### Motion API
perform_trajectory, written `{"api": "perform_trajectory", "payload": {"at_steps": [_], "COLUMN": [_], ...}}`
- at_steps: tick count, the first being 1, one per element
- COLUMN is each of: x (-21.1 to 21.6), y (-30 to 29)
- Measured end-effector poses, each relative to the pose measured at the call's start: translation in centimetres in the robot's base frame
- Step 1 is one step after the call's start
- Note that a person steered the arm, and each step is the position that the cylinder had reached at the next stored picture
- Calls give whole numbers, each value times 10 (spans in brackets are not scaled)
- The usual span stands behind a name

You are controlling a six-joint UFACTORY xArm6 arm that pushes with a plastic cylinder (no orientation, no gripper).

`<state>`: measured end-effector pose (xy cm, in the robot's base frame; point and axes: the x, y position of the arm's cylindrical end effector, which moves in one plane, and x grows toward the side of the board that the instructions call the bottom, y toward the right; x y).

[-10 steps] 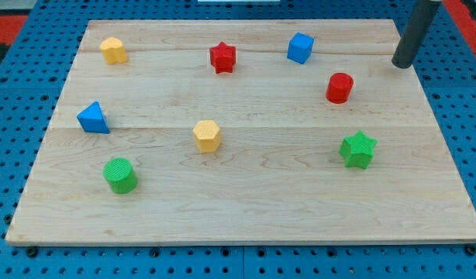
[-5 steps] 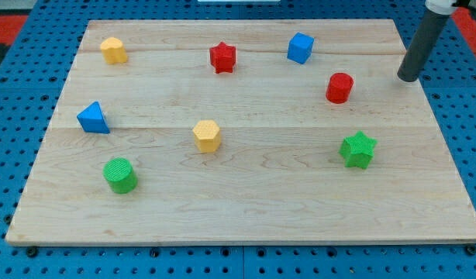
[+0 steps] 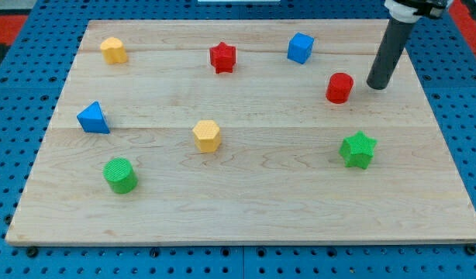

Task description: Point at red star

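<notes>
The red star (image 3: 222,57) lies near the top of the wooden board (image 3: 246,194), a little left of the middle. My tip (image 3: 376,85) rests on the board at the right, just to the right of the red cylinder (image 3: 339,87) with a small gap between them. The tip is far to the right of the red star, and the blue cube (image 3: 300,47) lies between the two.
A yellow block (image 3: 112,49) sits at the top left, a blue triangle (image 3: 92,118) at the left, a yellow hexagon (image 3: 208,136) in the middle, a green cylinder (image 3: 119,175) at the lower left, and a green star (image 3: 357,149) at the right.
My tip has moved from the board's right edge down and to the left, ending beside the red cylinder. No block has moved.
</notes>
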<state>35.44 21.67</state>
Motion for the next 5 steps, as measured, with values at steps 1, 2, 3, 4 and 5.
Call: {"api": "perform_trajectory", "payload": {"at_steps": [1,2,3,4,5], "x": [-7,-32,-39,-69,-100], "y": [-23,-66,-140,-153,-180]}}
